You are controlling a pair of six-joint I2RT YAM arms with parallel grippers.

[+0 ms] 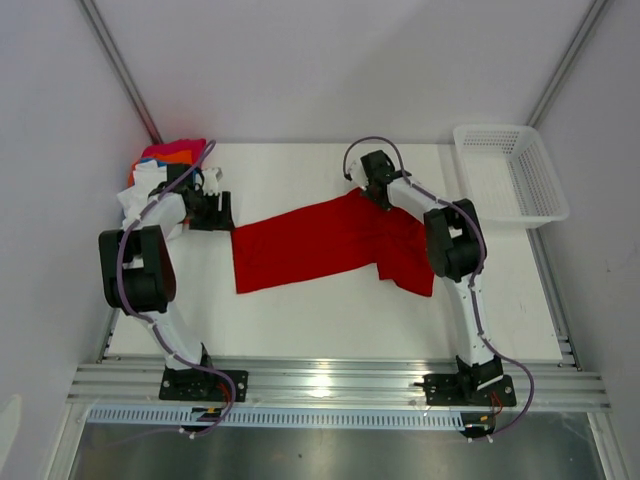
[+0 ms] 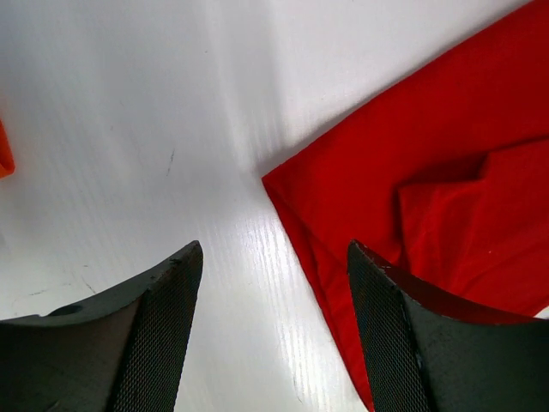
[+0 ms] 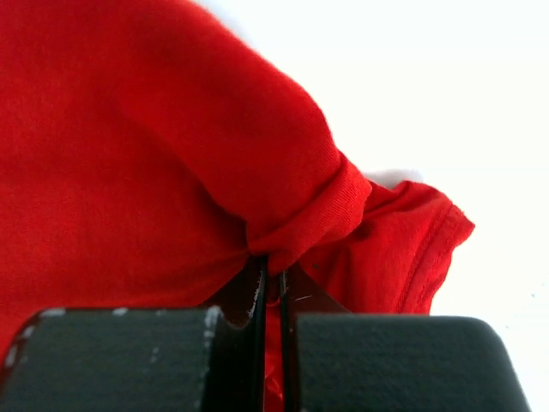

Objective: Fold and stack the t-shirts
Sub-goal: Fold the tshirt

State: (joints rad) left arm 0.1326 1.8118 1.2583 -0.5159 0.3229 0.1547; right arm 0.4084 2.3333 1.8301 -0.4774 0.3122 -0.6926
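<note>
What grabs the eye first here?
The big red shirt stretched across the middle of the table, with the right pincer shut on a bunched edge of it. The left pincer hangs open at the shirt's left corner. A colourful shirt pile sits at the far left corner, and a white basket at the far right.

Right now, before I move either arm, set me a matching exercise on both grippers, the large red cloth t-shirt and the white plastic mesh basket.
1 left gripper
2 right gripper
3 large red cloth t-shirt
4 white plastic mesh basket

A far right corner
B shut on the shirt
C open over bare table
D spread across mid-table

Pairs: 1-C, 2-B, 3-D, 4-A.
</note>
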